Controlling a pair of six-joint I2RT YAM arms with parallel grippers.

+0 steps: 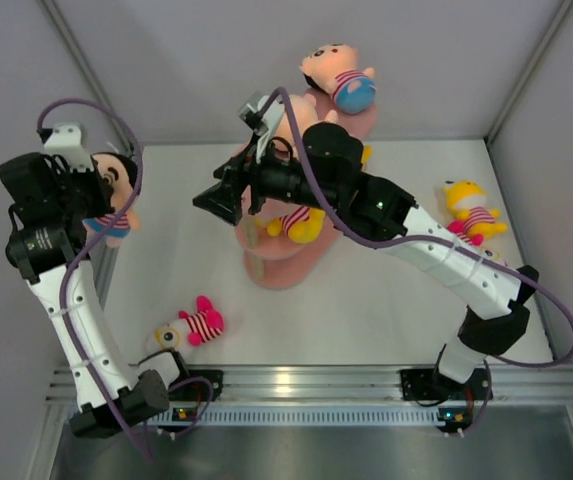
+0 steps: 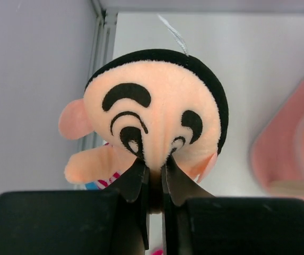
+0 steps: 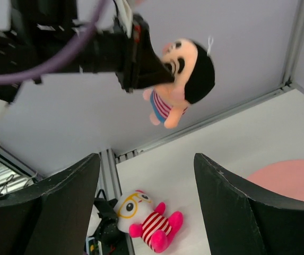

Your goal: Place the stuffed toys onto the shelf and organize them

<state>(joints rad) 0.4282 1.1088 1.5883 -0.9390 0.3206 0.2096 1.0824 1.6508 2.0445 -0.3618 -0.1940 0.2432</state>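
Note:
My left gripper (image 1: 99, 188) is shut on the face of a peach-headed doll (image 1: 116, 205) with black hair, a striped shirt and blue bottoms, and holds it in the air at the far left. The left wrist view shows the fingers (image 2: 136, 178) pinching its nose and mouth area (image 2: 157, 111). My right gripper (image 1: 214, 200) is open and empty, left of the salmon-pink shelf (image 1: 286, 265). Another such doll (image 1: 341, 80) lies on the top tier and a yellow toy (image 1: 301, 225) on a lower tier. The right wrist view shows the held doll (image 3: 181, 79) and a pink white-faced toy (image 3: 146, 220).
The pink white-faced toy (image 1: 191, 328) lies on the table at the near left. A yellow striped toy (image 1: 471, 215) lies at the right by the wall. Grey walls close in the table on three sides. A pink tier edge (image 2: 295, 154) shows to the doll's right.

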